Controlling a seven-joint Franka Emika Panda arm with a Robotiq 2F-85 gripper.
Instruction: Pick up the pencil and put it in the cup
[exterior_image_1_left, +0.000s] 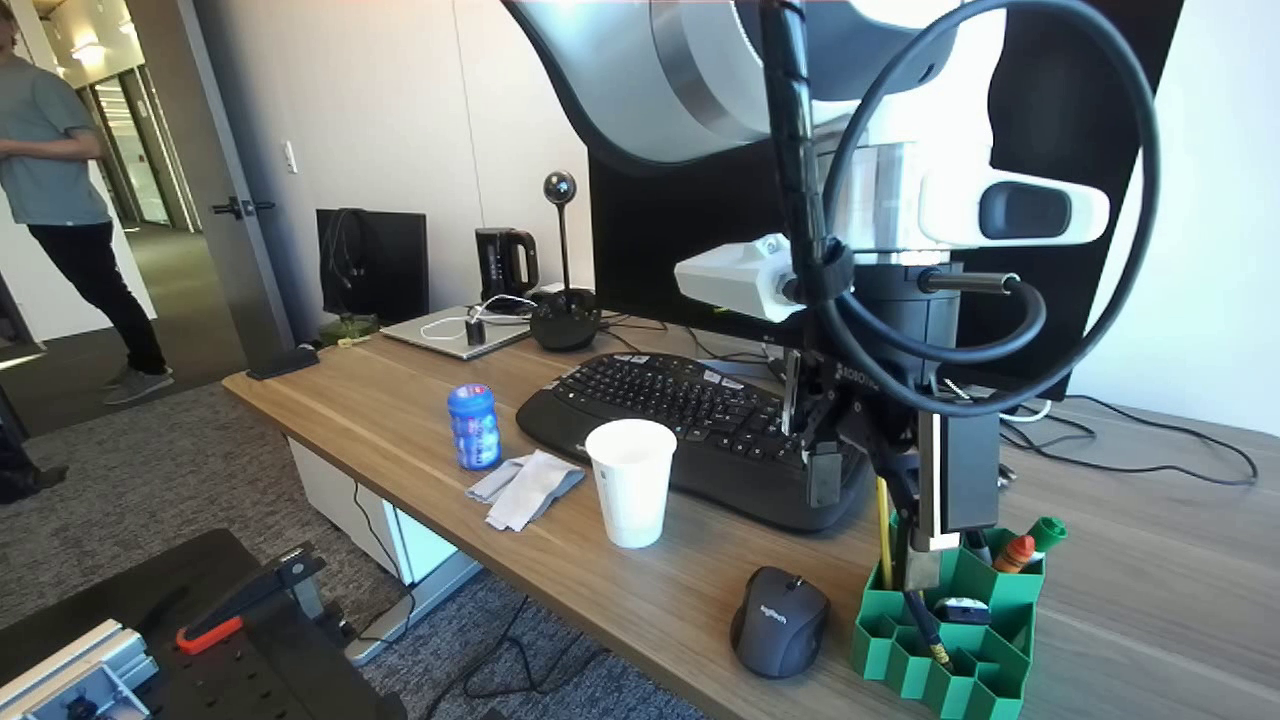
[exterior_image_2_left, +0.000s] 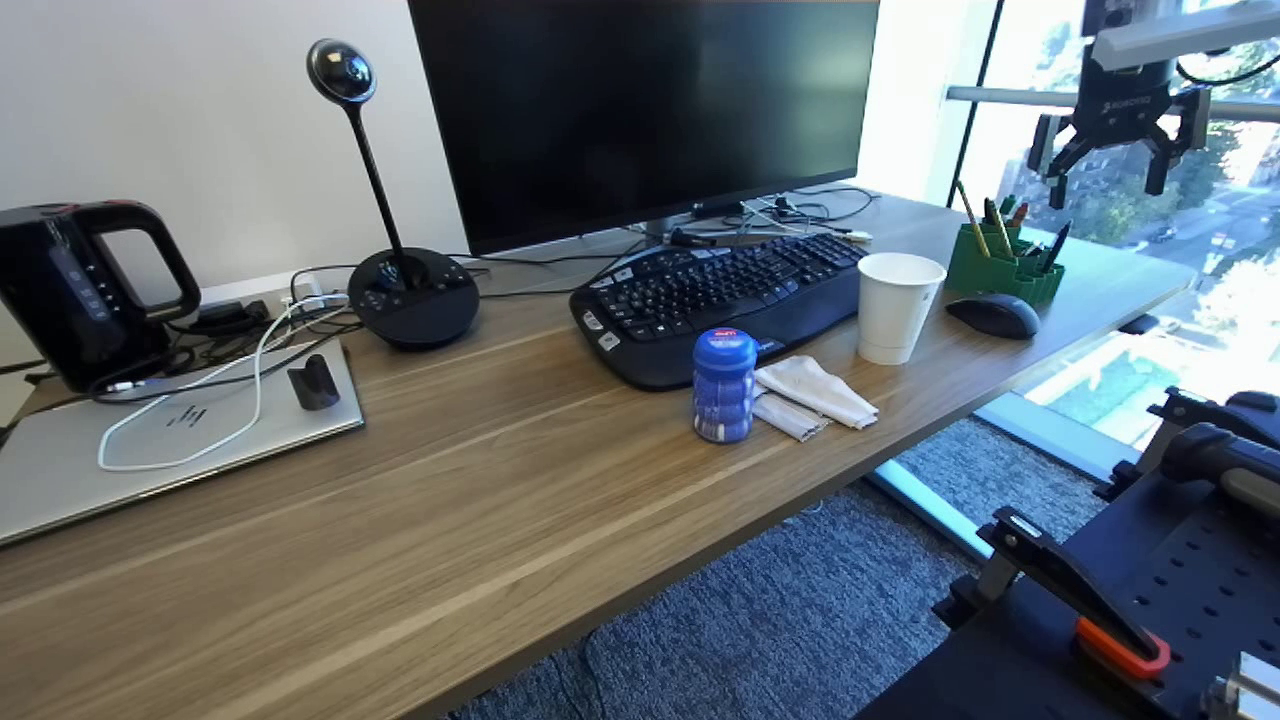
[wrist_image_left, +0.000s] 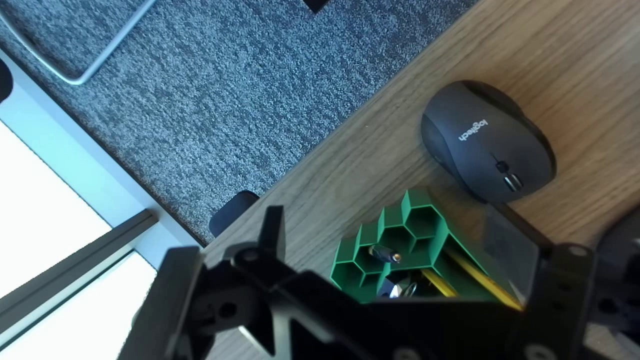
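A yellow pencil (exterior_image_1_left: 884, 530) stands in a green holder (exterior_image_1_left: 912, 682) at the lower right of an exterior view, its foot hidden by the holder's wall. In the wrist view, two yellow shafts (wrist_image_left: 484, 281) show below and right of centre, their lower ends running out of sight; which is the task's pencil cannot be told. The gripper (exterior_image_2_left: 1106, 184), at upper right in an exterior view, hangs clear of the holder with jaws spread wide, its arm (exterior_image_1_left: 640, 85) cropped by the top edge. A dark mouse (exterior_image_1_left: 783, 622) lies just beside the holder. Below centre, a white cup (exterior_image_1_left: 632, 490) stands upright, the floor of its inside out of view, partly covering a black keyboard (exterior_image_1_left: 655, 390). Left of it, a blue can (exterior_image_1_left: 474, 430) stands just beside pale folded pieces (exterior_image_1_left: 535, 488), cloth or paper hard to say. A monitor (exterior_image_1_left: 640, 240) sits partly hidden behind the arm; at far left, a person (exterior_image_1_left: 50, 150) is cropped.
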